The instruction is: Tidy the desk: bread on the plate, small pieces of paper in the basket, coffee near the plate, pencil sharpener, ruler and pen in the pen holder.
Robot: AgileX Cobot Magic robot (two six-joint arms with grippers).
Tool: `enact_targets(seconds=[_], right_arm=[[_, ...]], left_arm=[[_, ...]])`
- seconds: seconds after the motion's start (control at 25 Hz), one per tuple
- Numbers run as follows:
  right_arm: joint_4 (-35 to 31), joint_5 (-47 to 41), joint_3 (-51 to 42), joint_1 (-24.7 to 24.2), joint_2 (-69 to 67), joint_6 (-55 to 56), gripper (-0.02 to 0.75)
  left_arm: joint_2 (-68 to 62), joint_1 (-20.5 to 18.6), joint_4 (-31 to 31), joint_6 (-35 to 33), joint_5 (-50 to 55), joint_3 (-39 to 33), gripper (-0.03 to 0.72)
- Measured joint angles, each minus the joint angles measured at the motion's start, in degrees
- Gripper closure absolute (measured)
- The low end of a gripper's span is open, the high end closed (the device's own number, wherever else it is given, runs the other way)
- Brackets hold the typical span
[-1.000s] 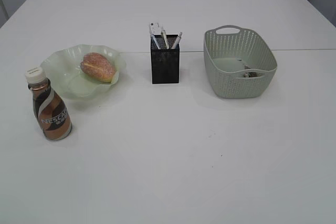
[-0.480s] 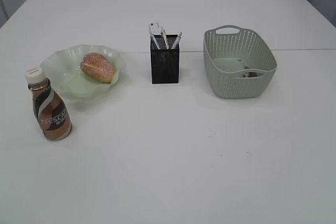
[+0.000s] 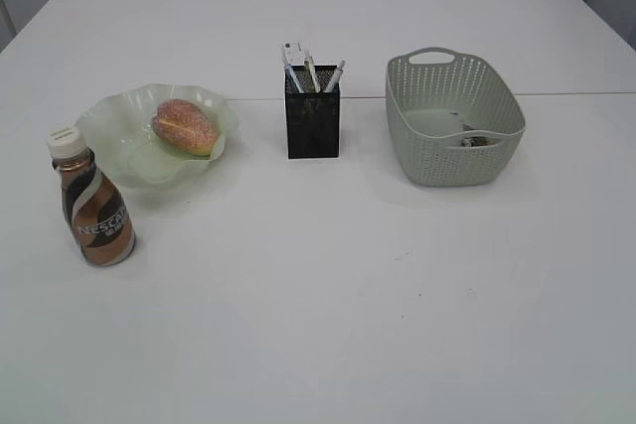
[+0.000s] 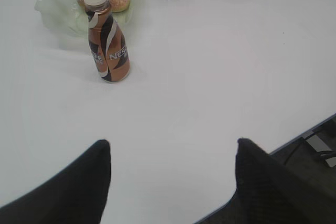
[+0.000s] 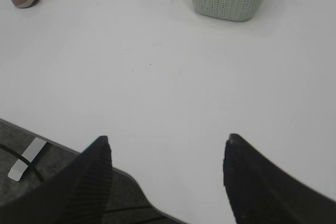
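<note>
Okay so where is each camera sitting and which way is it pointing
Exterior: raised at the desk's near edge, slanting down at plate, pen holder, basket; no robot parts.
Left wrist: near edge, facing the coffee; its open jaws below.
Right wrist: near edge, facing the basket; open jaws below.
All three share coffee, pen holder, basket.

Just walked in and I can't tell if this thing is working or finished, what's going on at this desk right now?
Nothing is being handled at the moment. Both arms are pulled back near the desk's front edge, the left end effector and right end effector open and empty. The desk looks tidied: the bread lies on the plate, the coffee stands just beside it, pens stick out of the pen holder, and some small scraps lie in the basket.
</note>
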State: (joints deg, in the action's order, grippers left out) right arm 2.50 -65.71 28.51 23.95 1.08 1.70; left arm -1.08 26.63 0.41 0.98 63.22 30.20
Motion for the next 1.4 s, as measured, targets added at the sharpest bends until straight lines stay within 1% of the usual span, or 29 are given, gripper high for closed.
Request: enact_targets(seconds=[0.24, 0.32, 0.4, 0.48, 0.6, 0.68, 0.8, 1.4], right_arm=[[0.0, 0.0, 0.0, 0.0, 0.0, -0.1, 0.248], [-0.02, 0.0, 0.0, -0.88, 0.0, -0.1, 0.248], [-0.02, 0.0, 0.0, -3.16, 0.0, -0.1, 0.248], [-0.02, 0.0, 0.0, -6.92, 0.0, -0.1, 0.248], [-0.12, 0.0, 0.0, -13.98, 0.0, -0.1, 0.248], [-0.12, 0.0, 0.0, -16.99, 0.0, -0.1, 0.248], [-0.12, 0.0, 0.0, -19.14, 0.0, -0.1, 0.248], [-0.24, 0.0, 0.0, -19.44, 0.0, -0.1, 0.248]], left_arm=[[0.0, -0.14, 0.1, 0.0, 0.0, 0.0, 0.146], [0.0, -1.51, 0.1, 0.0, 0.0, 0.0, 0.146], [0.0, -4.39, 0.1, 0.0, 0.0, 0.0, 0.146], [0.0, -7.86, 0.1, 0.0, 0.0, 0.0, 0.146], [0.0, -14.01, 0.1, 0.0, 0.0, 0.0, 0.146], [0.34, -18.02, 0.1, 0.0, 0.0, 0.0, 0.146], [0.34, -21.08, 0.1, 0.0, 0.0, -0.03, 0.146], [0.34, -21.43, 0.0, 0.04, 0.0, -0.13, 0.146]])
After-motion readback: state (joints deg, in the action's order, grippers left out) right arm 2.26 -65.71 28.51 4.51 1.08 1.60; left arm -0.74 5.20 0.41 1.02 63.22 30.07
